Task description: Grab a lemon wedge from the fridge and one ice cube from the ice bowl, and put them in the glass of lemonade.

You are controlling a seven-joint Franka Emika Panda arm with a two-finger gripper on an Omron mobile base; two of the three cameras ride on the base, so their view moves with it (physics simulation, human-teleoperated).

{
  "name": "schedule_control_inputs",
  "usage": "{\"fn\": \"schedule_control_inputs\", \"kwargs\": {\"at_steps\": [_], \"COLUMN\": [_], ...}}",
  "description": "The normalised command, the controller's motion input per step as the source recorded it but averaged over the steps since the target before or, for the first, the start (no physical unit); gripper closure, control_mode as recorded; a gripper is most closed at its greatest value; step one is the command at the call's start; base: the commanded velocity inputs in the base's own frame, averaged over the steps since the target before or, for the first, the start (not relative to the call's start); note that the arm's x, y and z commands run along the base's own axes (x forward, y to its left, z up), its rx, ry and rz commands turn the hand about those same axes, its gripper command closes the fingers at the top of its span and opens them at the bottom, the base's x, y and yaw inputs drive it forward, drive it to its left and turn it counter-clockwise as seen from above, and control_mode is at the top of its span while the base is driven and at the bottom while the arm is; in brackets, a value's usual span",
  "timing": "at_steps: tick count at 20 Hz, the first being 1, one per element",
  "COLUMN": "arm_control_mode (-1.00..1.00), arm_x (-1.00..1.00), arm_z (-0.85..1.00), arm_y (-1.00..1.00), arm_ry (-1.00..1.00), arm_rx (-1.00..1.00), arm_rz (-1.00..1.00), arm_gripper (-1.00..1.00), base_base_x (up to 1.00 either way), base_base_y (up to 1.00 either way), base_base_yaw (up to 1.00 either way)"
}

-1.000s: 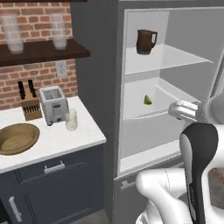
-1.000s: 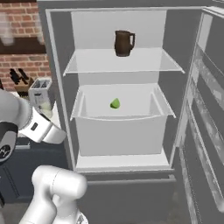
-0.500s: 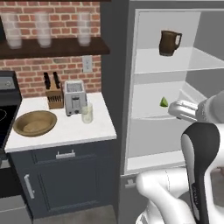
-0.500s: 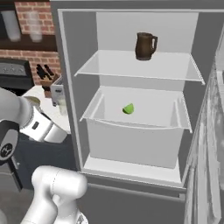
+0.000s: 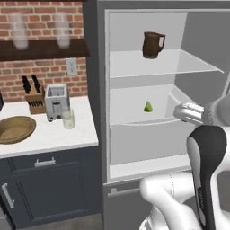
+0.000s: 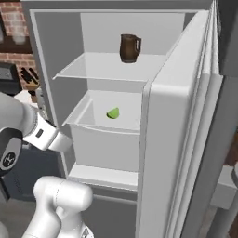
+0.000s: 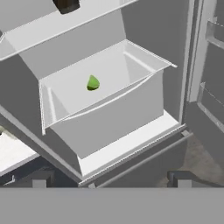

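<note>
Inside the open fridge [image 5: 134, 148], one lemon wedge [image 5: 148, 107] lies on the lower glass shelf; one brown mug [image 5: 152, 44] on the shelf above. On the table [image 5: 49, 134]: one ice bowl [image 5: 15, 129], one toaster [image 5: 55, 102], one glass of lemonade [image 5: 68, 119]. Fingers wide open, holding nothing. Views shifted from before: base drove.

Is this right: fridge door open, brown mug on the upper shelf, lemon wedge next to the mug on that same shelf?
Not quite. The lemon wedge is not on the upper shelf: it lies on the glass shelf below, as the left base view shows. The fridge door is open and the brown mug stands on the upper shelf, as stated.
</note>
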Motion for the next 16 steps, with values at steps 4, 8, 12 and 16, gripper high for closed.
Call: {"fn": "schedule_control_inputs", "kwargs": {"at_steps": [4,8,12,16], "arm_control_mode": [1.00,1.00,-1.00,-1.00], "arm_x": [0.00,0.00,0.00,0.00], "arm_z": [0.00,0.00,0.00,-0.04], "arm_y": [0.00,0.00,0.00,0.06], "arm_ry": [0.00,0.00,0.00,0.00], "arm_rx": [0.00,0.00,0.00,0.00], "arm_rz": [0.00,0.00,0.00,0.10], "arm_gripper": [-1.00,-1.00,-1.00,-1.00], "base_base_x": [0.43,0.51,0.03,0.00], "base_base_y": [-0.40,-0.21,0.00,0.00], "base_base_yaw": [-0.18,-0.22,0.00,0.00]}}
